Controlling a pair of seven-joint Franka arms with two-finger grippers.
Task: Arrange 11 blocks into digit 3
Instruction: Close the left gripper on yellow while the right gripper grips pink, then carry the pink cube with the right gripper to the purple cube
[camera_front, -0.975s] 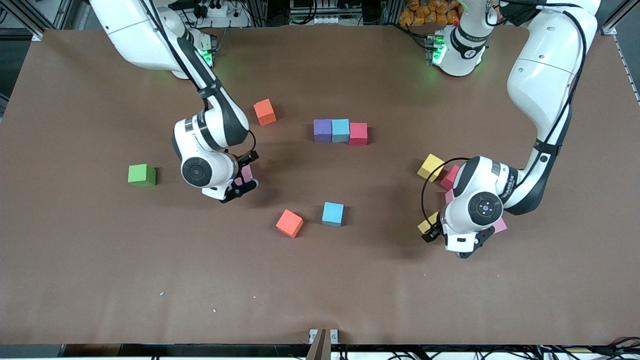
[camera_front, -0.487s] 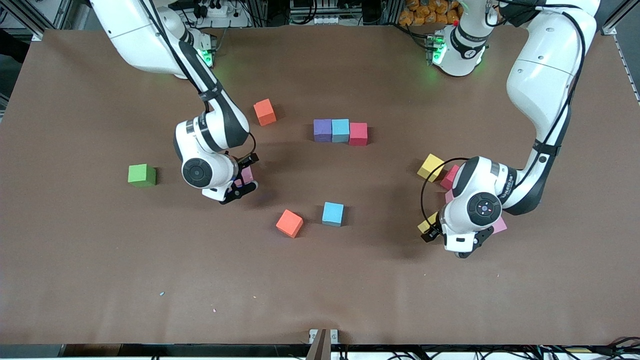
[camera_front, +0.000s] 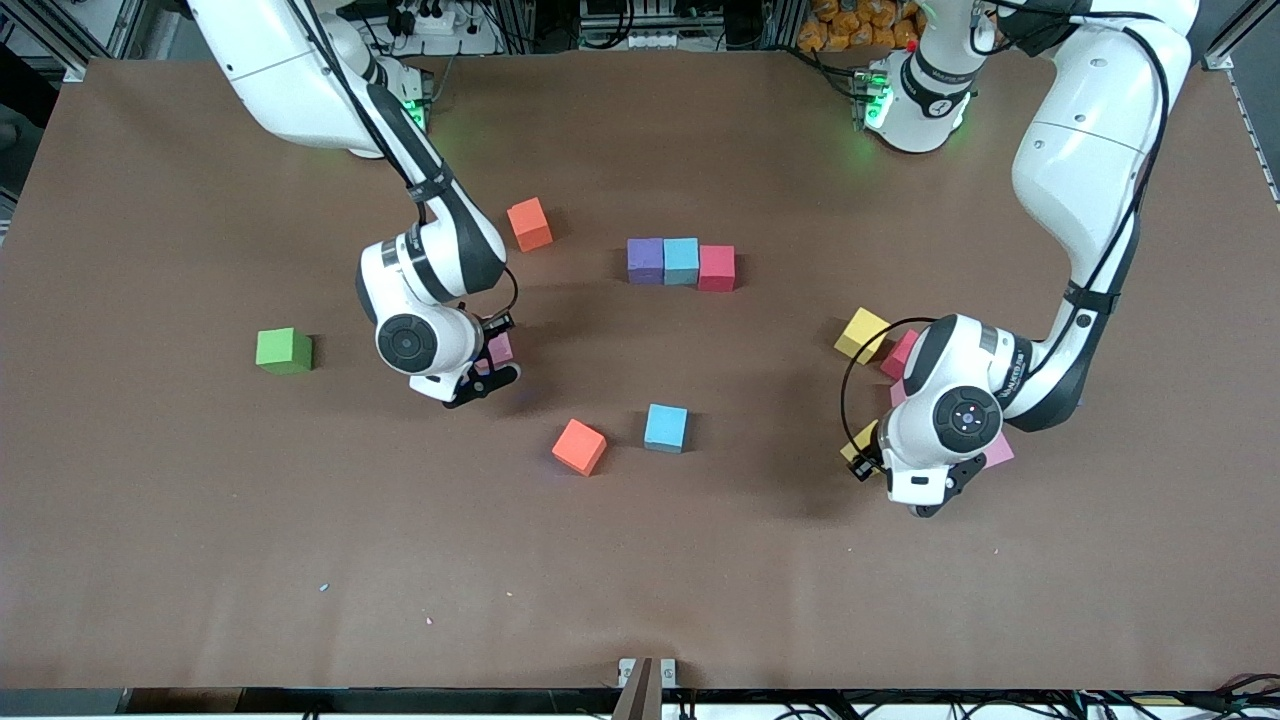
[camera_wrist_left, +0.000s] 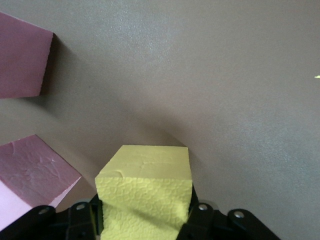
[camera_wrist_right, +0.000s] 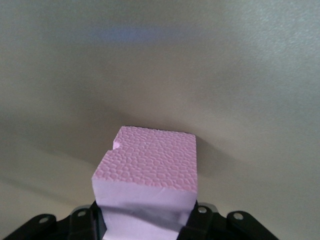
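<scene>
- Both grippers have started closing since a second ago: the right gripper (camera_front: 487, 360) is now closing around a pink cube (camera_front: 499, 348), and the left gripper (camera_front: 866, 455) is closing around a yellow cube (camera_front: 861, 440); the right wrist has also shifted slightly toward the row of three.
- No brand or label can be read on the cubes; small print on the left arm's wrist band is too fine to make out.
- Right wrist view: the pink cube (camera_wrist_right: 150, 175) is pebbled foam with a small nick at one top corner, between black fingers (camera_wrist_right: 200, 220).
- Left wrist view: the yellow cube (camera_wrist_left: 145, 190) has the same pebbled foam skin and sits between the fingers (camera_wrist_left: 200, 217); two more cubes (camera_wrist_left: 22, 62) lie near it on the table.
- Purple (camera_front: 645, 260), blue (camera_front: 681, 260) and red (camera_front: 716, 268) cubes touch in a straight row at mid-table.
- From that row, one orange cube (camera_front: 529, 223) lies at 9 o'clock, another orange (camera_front: 579, 446) at 7, a second blue (camera_front: 665, 427) at 6.
- A second yellow cube (camera_front: 861, 333) and a red one (camera_front: 900, 353) sit at 4 o'clock, toward the left arm's end.
- A pink cube (camera_front: 997, 451) peeks out under the left wrist.
- A green cube (camera_front: 283, 351) stands alone toward the right arm's end on the matte brown table (camera_front: 640, 560).
</scene>
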